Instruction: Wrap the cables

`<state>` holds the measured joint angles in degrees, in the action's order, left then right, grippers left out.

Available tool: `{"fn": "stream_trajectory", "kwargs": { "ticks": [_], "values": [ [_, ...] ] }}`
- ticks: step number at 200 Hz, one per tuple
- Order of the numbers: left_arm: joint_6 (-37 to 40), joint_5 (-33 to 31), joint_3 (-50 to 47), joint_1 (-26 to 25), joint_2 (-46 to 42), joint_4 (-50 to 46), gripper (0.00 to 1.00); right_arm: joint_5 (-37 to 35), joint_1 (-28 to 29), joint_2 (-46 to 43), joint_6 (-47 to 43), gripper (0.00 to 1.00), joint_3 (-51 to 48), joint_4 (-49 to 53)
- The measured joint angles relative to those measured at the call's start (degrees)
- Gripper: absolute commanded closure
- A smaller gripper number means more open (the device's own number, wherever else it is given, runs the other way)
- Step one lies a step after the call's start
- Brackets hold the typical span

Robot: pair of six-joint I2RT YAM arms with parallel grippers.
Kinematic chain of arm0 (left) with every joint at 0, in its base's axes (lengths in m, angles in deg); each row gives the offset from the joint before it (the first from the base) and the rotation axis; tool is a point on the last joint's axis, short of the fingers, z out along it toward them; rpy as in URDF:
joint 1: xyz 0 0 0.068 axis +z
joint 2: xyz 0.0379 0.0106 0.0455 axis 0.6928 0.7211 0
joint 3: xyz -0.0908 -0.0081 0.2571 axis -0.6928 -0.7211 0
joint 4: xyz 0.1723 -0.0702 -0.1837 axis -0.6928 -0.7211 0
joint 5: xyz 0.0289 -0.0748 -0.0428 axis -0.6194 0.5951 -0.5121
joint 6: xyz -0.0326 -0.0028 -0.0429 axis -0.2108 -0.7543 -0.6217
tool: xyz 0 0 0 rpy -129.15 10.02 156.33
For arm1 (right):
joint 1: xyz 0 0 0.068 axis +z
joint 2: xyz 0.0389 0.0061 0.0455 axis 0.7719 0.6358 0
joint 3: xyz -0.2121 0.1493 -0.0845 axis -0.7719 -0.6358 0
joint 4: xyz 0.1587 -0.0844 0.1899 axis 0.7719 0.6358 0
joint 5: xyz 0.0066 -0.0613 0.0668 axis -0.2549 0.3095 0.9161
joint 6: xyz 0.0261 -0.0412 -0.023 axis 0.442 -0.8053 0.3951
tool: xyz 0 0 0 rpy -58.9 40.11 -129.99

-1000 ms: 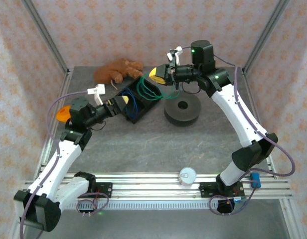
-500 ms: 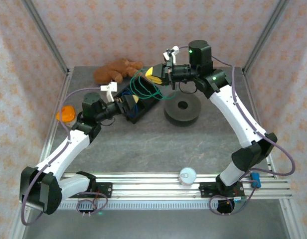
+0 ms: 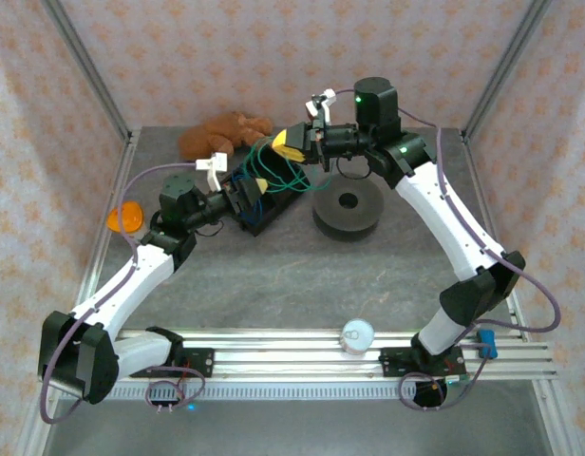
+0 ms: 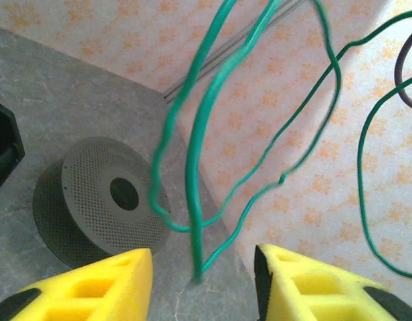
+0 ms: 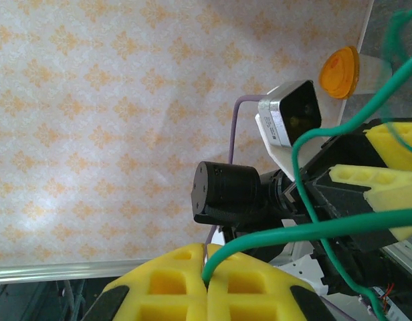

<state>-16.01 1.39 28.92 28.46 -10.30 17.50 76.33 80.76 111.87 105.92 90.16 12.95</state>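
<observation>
Above the grey table, the right tool is pinching the green cable fully closed, its loops hanging inside the part-open, empty left tool, which should be closing squarely on one strand.

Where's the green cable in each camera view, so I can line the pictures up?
Top external: the green cable loops between the right tool and the left tool, over the far end of the black box.
Left wrist: it hangs down the centre, between the open yellow fingers.
Right wrist: it is clamped in the shut right tool at bottom centre and sweeps off to the right.
Shared landmark: the left tool, seen in all three views.
</observation>
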Motion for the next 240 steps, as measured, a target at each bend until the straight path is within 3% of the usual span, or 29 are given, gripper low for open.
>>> {"fn": "stream_trajectory", "kwargs": {
  "ticks": [29, 49, 81, 98, 107, 142, 183, 212, 240],
  "values": [
    [-0.20, 0.00, 0.02, 0.00, 0.07, 0.20, 0.83, 0.15, 0.00, 0.00, 0.00, 1.00, 0.00, -0.02],
    [-0.28, -0.02, 0.07, 0.00, 0.07, 0.20, 0.91, 0.35, 0.00, 0.00, -0.02, 1.00, 0.00, 0.00],
    [-0.28, -0.11, 0.07, 0.00, 0.07, 0.15, 0.91, 0.35, 0.00, 0.00, -0.02, 1.00, 0.00, 0.00],
    [0.04, -0.37, 0.07, 0.00, 0.04, 0.11, 0.75, 0.35, 0.00, 0.00, -0.02, 1.00, 0.00, 0.00],
    [0.52, -0.48, 0.09, 0.00, 0.04, 0.09, 0.74, 0.35, 0.00, 0.00, -0.02, 1.00, 0.00, 0.00],
    [0.59, -0.52, 0.07, 0.00, 0.04, 0.00, 0.90, 0.35, 0.00, 0.00, -0.02, 1.00, 0.00, 0.00],
    [0.50, -0.74, 0.07, 0.00, 0.04, 0.11, 1.00, 0.37, 0.00, 0.00, -0.04, 1.00, 0.00, 0.02],
    [1.14, -1.70, 0.09, 0.00, -0.17, -0.74, 1.00, 0.31, -0.17, 0.00, -1.44, 1.00, 0.20, 1.92],
    [5.77, -5.51, 0.98, 0.00, -3.15, -8.52, 1.00, -0.74, -2.05, -0.17, -5.05, 1.00, 1.62, 7.80]
  ]
}}
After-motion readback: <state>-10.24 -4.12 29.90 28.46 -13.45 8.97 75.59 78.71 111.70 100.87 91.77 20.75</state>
